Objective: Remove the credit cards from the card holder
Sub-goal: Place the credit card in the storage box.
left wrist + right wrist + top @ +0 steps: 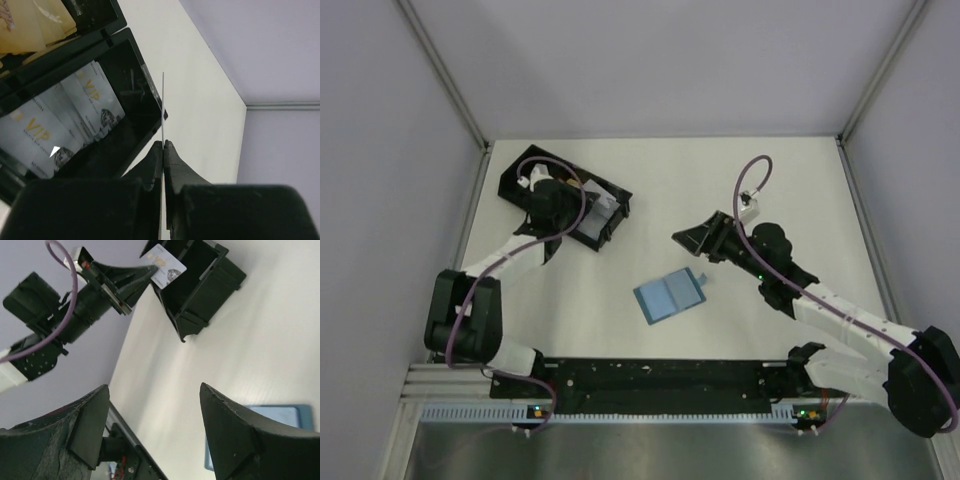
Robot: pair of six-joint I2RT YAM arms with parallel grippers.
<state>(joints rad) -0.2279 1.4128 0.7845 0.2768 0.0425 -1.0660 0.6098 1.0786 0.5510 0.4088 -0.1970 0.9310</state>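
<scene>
- Holder (669, 296): blue, lying open and flat on the counter (770, 180), near the centre, with both paler inner panels facing up.
- Left fingers (152, 162): closed on one white card (167, 269), pinched by its end, at the rim of the tray.
- Tray (225, 272): black, compartmented, far left; one compartment holds several VIP cards (95, 105).
- Right fingers (235, 430): spread wide, holding nothing, just far-right of the holder and apart from it.
</scene>
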